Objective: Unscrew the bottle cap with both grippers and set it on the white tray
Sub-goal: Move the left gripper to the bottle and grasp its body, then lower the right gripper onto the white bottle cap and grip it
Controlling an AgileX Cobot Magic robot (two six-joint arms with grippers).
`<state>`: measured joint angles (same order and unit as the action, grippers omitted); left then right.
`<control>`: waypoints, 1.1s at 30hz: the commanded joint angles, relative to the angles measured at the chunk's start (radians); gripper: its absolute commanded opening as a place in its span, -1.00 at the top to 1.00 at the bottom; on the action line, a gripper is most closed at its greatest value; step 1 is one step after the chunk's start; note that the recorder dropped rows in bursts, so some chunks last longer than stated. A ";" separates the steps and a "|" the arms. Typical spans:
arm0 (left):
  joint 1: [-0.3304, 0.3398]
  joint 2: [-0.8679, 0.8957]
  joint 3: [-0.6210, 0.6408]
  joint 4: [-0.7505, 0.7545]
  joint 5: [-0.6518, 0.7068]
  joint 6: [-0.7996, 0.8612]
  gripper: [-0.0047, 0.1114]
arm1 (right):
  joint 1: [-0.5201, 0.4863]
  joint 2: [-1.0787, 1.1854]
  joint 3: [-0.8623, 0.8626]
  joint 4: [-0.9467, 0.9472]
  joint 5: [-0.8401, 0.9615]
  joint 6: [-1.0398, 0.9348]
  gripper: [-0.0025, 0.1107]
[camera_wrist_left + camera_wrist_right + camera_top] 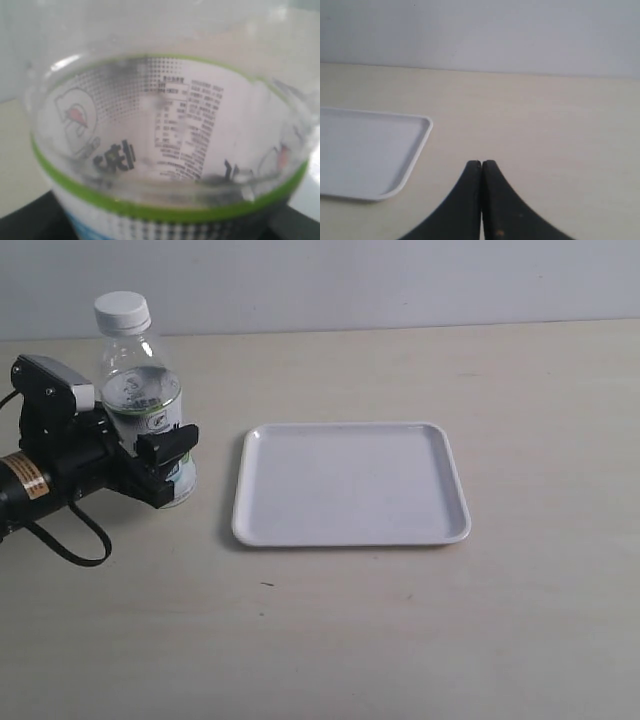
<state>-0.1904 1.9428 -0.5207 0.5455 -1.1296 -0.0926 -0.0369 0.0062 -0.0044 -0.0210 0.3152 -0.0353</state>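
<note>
The clear bottle [140, 390] with its white-and-green label is held up off the table at the far left. Its white ribbed bottle cap [122, 311] sits on the neck. My left gripper [160, 455] comes in from the left and is shut on the bottle's labelled lower body, one black finger [167, 447] across the front. The left wrist view is filled by the bottle [165, 130], with a black finger [25, 220] at its corner. The white tray [350, 483] lies bare to the right. My right gripper [481, 162] is shut on nothing, beside the tray [365, 150].
The beige table [450, 620] ends at a pale wall [400, 280] behind. A black cable [75, 540] loops from the left arm onto the table. The right arm does not show in the exterior view.
</note>
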 commanded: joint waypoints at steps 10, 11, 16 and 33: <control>-0.001 -0.016 -0.005 0.073 -0.034 0.036 0.92 | -0.006 -0.006 0.004 0.052 -0.359 0.068 0.96; -0.001 -0.016 -0.005 0.079 -0.034 0.036 0.92 | -0.006 -0.006 0.004 0.080 -0.375 0.105 0.96; -0.001 -0.016 -0.005 0.126 -0.034 0.070 0.92 | -0.006 -0.006 0.004 0.230 -0.614 0.317 0.96; -0.001 -0.016 -0.026 0.177 -0.008 0.093 0.92 | -0.006 0.920 -1.084 0.021 0.289 0.116 0.96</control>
<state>-0.1904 1.9428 -0.5382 0.7298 -1.0986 0.0000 -0.0369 0.7434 -0.9189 -0.0311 0.3054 0.2118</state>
